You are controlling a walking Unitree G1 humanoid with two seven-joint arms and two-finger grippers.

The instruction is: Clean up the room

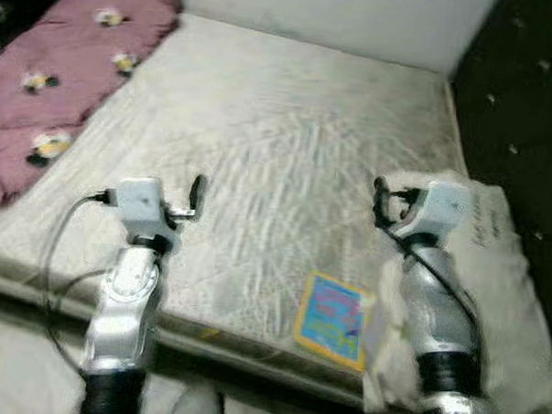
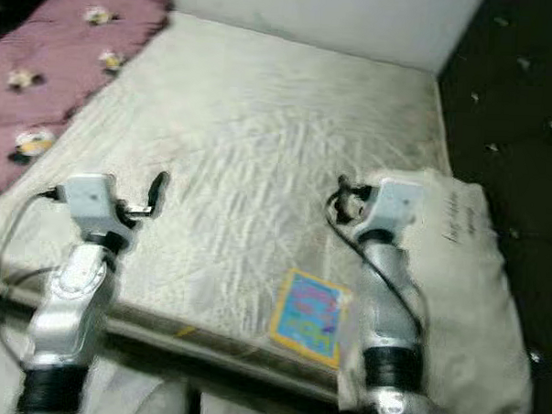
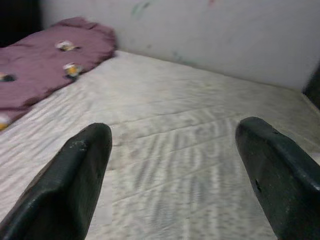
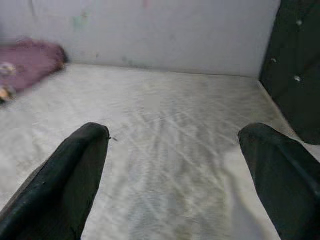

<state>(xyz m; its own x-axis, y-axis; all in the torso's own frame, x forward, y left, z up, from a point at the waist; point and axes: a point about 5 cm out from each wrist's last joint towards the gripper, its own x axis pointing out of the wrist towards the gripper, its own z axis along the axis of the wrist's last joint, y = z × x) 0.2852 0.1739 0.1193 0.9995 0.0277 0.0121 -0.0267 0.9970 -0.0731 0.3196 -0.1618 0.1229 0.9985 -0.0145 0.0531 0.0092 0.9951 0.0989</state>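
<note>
Both arms are held out over a bare white mattress [image 1: 288, 143]. The left gripper [image 3: 172, 150] hangs above the near left part of it with its fingers spread wide and nothing between them; the right gripper [image 4: 175, 155] is over the near right part, fingers likewise wide apart and empty. A mauve blanket [image 1: 72, 61] (printed with small yellow and black figures) lies bunched along the mattress's far left side, well apart from the left gripper. A white pillow [image 2: 460, 298] sits at the right edge against a dark tufted headboard [image 1: 528, 108], just beside the right arm. A bright blue and yellow label [image 1: 331, 319] shows on the mattress's near edge, between the arms, nearer the right one.
</note>
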